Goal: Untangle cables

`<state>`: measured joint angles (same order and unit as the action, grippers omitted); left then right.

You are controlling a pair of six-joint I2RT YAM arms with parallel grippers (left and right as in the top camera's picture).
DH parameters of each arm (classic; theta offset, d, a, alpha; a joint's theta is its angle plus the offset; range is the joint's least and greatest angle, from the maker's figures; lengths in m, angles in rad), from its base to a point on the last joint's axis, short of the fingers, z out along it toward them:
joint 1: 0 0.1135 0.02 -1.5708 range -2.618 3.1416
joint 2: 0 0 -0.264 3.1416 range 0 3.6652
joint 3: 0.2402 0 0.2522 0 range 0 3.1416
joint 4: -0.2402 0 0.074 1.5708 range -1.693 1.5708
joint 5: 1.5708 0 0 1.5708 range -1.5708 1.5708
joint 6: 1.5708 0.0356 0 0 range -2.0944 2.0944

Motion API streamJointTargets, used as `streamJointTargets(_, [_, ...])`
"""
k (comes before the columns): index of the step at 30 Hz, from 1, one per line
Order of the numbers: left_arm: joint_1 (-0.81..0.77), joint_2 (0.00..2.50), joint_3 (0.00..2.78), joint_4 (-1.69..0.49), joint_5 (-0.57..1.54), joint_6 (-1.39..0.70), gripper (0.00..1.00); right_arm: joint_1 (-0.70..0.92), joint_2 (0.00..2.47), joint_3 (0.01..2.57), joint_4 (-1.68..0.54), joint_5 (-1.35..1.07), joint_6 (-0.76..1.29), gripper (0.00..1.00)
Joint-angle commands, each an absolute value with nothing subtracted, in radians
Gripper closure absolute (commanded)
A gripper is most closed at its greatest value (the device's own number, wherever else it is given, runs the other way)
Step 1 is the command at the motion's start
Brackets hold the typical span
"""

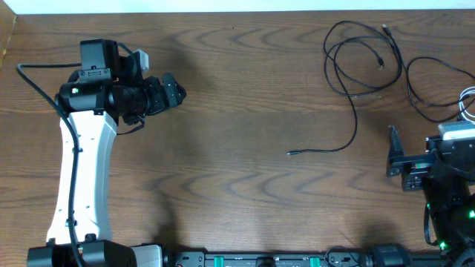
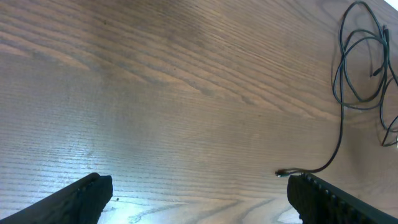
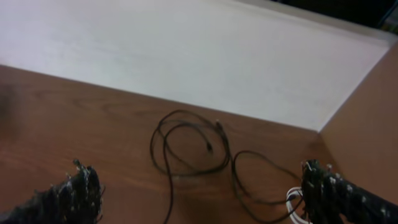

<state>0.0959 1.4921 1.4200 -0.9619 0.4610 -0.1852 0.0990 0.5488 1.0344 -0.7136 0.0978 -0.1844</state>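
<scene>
Opening step, nothing grasped yet. Black cables lie in overlapping loops at the far right of the counter, one plug end trailing toward the middle. White cable sits coiled just beside the right claw, which is spread wide and empty, facing the loops. Left claw also gapes empty, well apart from them. Next move, likely: pinch one single strand and draw it clear.

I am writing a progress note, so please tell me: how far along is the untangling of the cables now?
Done: nothing that shows. The black cables lie in overlapping loops, with the white cable beside them. In hand: nothing. The left gripper and the right gripper are both open and hold nothing. Left: all the separating.
</scene>
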Motion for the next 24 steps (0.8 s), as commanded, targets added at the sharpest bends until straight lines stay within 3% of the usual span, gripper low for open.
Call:
streamJointTargets(1, [0.1, 1.488, 1.424, -0.964, 0.451, -0.176, 0.04, 0.093, 0.546, 1.034, -0.752, 0.076, -0.162, 0.01])
streamJointTargets(15, [0.1, 1.488, 1.424, -0.964, 0.451, -0.176, 0.04, 0.101, 0.503, 0.962, -0.773, 0.077, -0.204, 0.01])
streamJointTargets(24, [0.1, 1.488, 1.424, -0.964, 0.451, -0.176, 0.03, 0.051, 0.25, 0.628, -0.507, 0.031, -0.2, 0.01])
